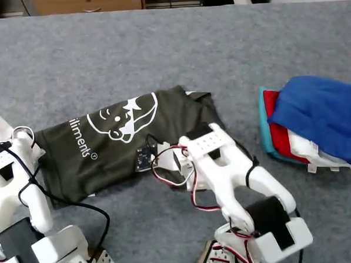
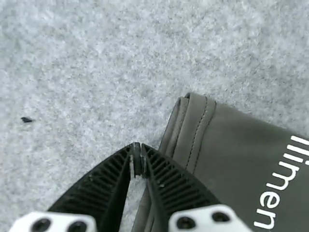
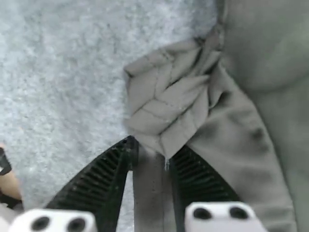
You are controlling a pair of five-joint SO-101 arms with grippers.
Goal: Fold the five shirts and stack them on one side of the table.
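The right gripper [image 3: 152, 152] was part open around a shirt [image 3: 169, 106] fold, the left gripper [image 2: 137, 162] was shut, empty, beside its hem; limp cloth, probably best gripped at corners.

The high view looks down from a fixed spot above the arms' side of the table [image 1: 159, 44], facing away across the grey surface — far enough back to take in both arms; the left wrist view sits just behind the left gripper [image 2: 137, 162], looking along its jaws, close to the table, with the hem of the dark shirt [image 2: 231, 159] just beyond and beside the tips; the right wrist view sits just behind the right gripper [image 3: 152, 147], equally close, facing a bunched fold of that shirt ahead of the tips; the high view shares the shirt with both wrist views — a different edge by each gripper.
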